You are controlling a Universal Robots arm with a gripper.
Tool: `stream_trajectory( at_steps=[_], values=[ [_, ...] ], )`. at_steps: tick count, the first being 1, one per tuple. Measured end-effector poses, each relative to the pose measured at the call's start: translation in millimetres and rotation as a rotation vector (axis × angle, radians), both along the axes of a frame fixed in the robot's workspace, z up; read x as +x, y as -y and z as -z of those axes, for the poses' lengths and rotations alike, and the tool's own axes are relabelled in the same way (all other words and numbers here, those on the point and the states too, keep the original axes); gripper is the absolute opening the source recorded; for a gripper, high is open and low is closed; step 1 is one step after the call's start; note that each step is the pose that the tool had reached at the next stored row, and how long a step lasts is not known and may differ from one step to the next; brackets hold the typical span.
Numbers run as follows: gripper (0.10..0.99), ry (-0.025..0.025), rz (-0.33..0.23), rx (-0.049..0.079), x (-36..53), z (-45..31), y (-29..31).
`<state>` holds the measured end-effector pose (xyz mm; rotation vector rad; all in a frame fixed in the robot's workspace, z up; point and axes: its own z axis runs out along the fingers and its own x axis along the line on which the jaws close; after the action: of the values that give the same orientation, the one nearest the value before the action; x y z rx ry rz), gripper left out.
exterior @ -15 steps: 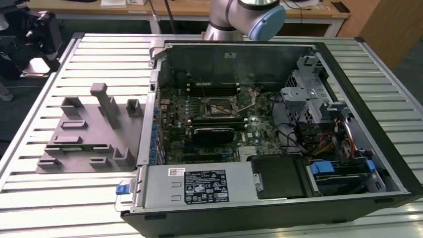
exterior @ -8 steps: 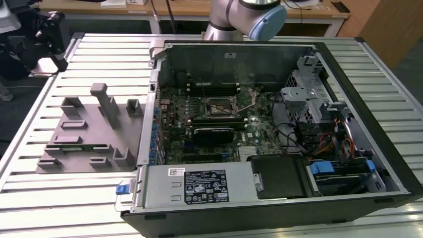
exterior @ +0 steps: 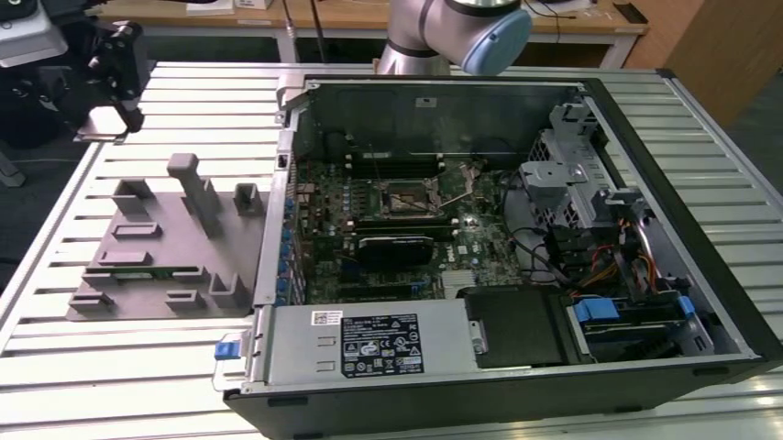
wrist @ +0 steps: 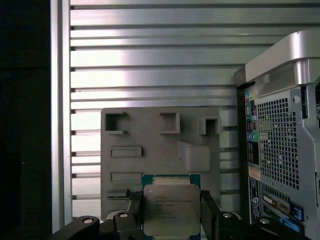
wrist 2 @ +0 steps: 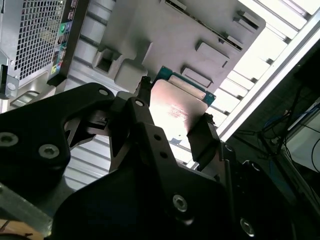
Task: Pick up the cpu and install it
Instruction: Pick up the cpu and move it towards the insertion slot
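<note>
The slatted table (exterior: 73,367) carries an open computer case (exterior: 490,403). On the exterior view's clock face, a grey tray (exterior: 171,252) lies flat at 9 o'clock from the case. Inside the case, the board's square socket (exterior: 408,197) sits uncovered with nothing in it.

In the first wrist view the gripper (wrist: 171,222) is pinching the cpu (wrist: 171,207), with 1 black finger (wrist: 134,212) on each of 2 opposite edges. The tray shows beyond it, well apart from the chip. In the exterior view the gripper hangs at about 11 o'clock from the tray, out past its far end and well away from the socket.

The cpu looks thin, stiff and light — likely little load for the grip. Its smooth metal top could slip, and the underside probably marks easily. The 2 side edges seem the right hold, as taken here — flat faces untouched.
</note>
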<state>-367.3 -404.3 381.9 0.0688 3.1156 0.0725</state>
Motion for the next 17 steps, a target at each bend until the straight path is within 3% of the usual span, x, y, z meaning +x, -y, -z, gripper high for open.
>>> stream_trajectory(
  at_steps=[17],
  values=[
    [0.541,0.0001,0.0,0.0,33.0,0.0,-1.0]
  ],
)
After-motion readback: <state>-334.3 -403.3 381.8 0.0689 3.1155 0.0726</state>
